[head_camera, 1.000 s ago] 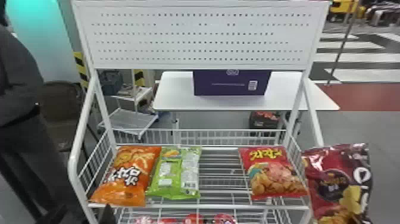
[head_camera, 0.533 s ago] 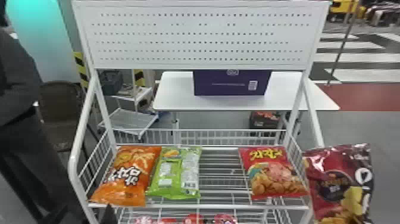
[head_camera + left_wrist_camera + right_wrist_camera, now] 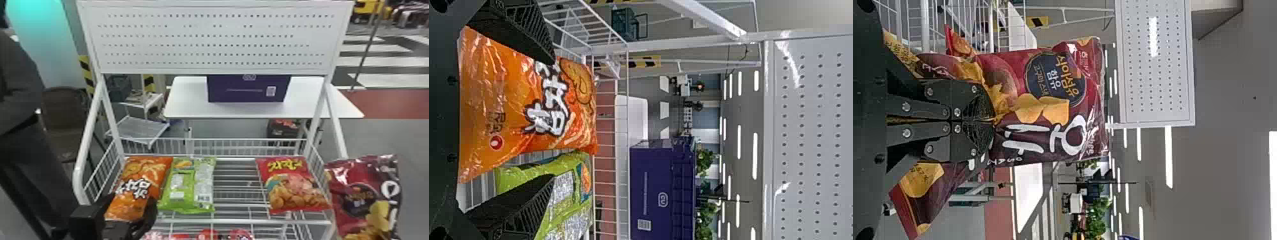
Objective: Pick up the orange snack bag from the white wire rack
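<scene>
At the left end of the white wire rack (image 3: pixel 193 221), the orange snack bag (image 3: pixel 140 172) lies face up on the upper shelf, its near end between the parted fingers of the left gripper (image 3: pixel 131 204), one finger to each side. Whether they touch it, I cannot tell. Just off the rack's right end, the right gripper (image 3: pixel 990 120) is closed on a dark red bag (image 3: pixel 354 191) of shiny, creased film. The orange bag is a plump pillow of glossy, crinkled film; the left gripper's black fingers are wedge-shaped and finely ribbed. Also on the rack's upper shelf, a green bag (image 3: pixel 188 188) lies just beside the orange one, and a puffy red bag (image 3: pixel 290 185) lies toward the right end. Above the rack's shelves stands a flat, perforated white panel (image 3: pixel 210 41).
</scene>
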### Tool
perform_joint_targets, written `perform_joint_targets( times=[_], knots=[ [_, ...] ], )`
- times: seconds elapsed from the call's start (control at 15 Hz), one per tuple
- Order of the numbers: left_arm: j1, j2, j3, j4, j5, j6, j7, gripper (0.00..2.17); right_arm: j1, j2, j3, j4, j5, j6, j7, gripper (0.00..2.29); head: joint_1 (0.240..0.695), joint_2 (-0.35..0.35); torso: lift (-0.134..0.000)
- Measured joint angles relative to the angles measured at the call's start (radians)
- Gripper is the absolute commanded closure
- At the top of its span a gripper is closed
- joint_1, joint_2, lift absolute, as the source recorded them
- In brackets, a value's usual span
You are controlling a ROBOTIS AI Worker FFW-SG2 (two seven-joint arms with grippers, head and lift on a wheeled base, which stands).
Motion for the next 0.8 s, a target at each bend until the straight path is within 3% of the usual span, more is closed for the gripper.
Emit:
perform_joint_targets(
  times=[0.27,0.67,0.8],
  knots=[
    [-0.135,-0.003,-0.035,0.115,0.009,0.085,-0.001,0.08,-0.005,0.001,-0.001,0.002,0.000,0.002,0.000,2.10,0.499,0.000,0.000],
    [-0.209,-0.003,-0.026,0.205,0.029,0.145,-0.011,0.12,-0.017,0.003,-0.002,0.015,-0.002,0.002,0.000,2.10,0.499,0.000,0.000],
    [-0.218,-0.002,-0.020,0.217,0.031,0.150,-0.011,0.57,-0.018,0.004,-0.002,0.016,-0.002,0.002,0.000,2.10,0.499,0.000,0.000]
  ],
)
